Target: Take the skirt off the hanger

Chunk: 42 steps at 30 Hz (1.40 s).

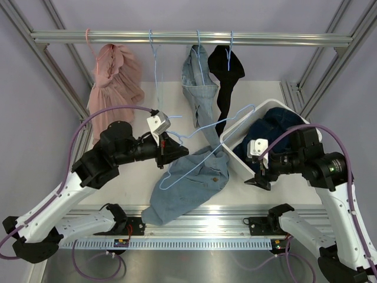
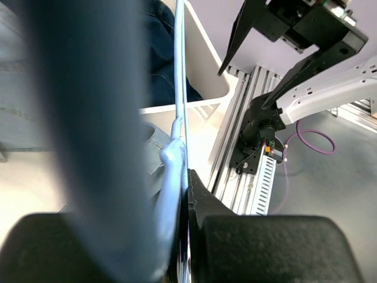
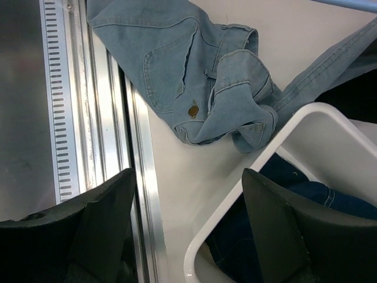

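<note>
The left gripper (image 1: 165, 150) is clamped shut on the pale blue hanger (image 2: 179, 88), with the denim skirt (image 1: 194, 180) crumpled on the table just below and ahead. The right gripper (image 3: 187, 177) hovers open over the white bin's (image 3: 306, 115) rim, the skirt just beyond. Likely the separating step: next, the right gripper pinches the denim and draws it free.

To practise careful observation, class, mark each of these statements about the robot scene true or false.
1. The left tool is shut on the blue hanger. True.
2. The right tool grips the denim skirt. False: it is open and holds nothing.
3. The white bin contains dark blue clothing. True.
4. The pink garment lies on the table. False: it hangs from the rail.
</note>
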Each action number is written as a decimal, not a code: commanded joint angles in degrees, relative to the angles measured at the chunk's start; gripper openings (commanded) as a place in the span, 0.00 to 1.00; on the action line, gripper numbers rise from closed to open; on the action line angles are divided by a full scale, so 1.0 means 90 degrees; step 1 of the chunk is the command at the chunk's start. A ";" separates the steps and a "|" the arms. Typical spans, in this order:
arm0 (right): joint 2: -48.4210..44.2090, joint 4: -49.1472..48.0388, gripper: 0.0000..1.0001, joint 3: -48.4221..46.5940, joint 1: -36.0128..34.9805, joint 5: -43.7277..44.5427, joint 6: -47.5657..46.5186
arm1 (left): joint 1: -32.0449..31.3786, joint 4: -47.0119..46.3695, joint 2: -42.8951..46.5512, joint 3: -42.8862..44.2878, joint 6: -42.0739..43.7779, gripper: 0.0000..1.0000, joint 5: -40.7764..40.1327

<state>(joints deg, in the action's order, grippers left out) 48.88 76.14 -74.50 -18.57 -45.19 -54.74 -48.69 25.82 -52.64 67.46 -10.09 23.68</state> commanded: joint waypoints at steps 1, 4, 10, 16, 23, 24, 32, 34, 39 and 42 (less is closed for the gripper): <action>0.0037 -0.0111 0.81 -0.0713 0.0032 -0.0320 0.0076 | -0.0020 0.0187 0.0136 -0.0025 0.0046 0.00 -0.0345; 0.0262 0.0017 0.81 -0.1057 0.0042 -0.0623 0.0115 | -0.0030 0.0480 0.0272 0.0004 0.0114 0.00 -0.0590; 0.0749 -0.0433 0.86 -0.2518 0.0042 -0.1305 0.1023 | -0.0020 0.1046 0.1054 -0.0269 0.0651 0.00 -0.0893; 0.1969 -0.0208 0.87 -0.4034 -0.0075 -0.2030 0.1452 | -0.0020 0.1301 0.0616 -0.0172 0.0603 0.00 0.0033; 0.2819 -0.0345 0.86 -0.4281 -0.0934 -0.1318 0.1756 | -0.0040 0.0959 -0.0009 0.0189 0.0535 0.00 0.0669; 0.2878 -0.0345 0.86 -0.4281 -0.0993 -0.1162 0.1737 | -0.0040 0.0949 -0.0078 0.0248 0.0545 0.00 0.0766; 0.3397 -0.0237 0.79 -0.3774 -0.1949 -0.0303 0.1385 | -0.0147 0.0783 -0.0537 0.0609 0.0545 0.00 0.1050; 0.3455 -0.0266 0.77 -0.3617 -0.2009 -0.0223 0.1327 | -0.0157 0.0764 -0.0557 0.0619 0.0525 0.00 0.1080; 0.3533 -0.0257 0.35 -0.3461 -0.2087 -0.0057 0.1277 | -0.0167 0.0656 -0.0479 0.0474 0.0428 0.00 0.1041; 0.3514 -0.0247 0.03 -0.3392 -0.2078 -0.0047 0.1297 | -0.0166 0.0491 -0.0362 0.0327 0.0292 0.00 0.0943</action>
<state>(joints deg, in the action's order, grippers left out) 80.77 73.95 -105.36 -36.73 -47.11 -43.03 -49.91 35.48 -57.52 70.46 -6.07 31.29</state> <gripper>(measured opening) 0.192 0.024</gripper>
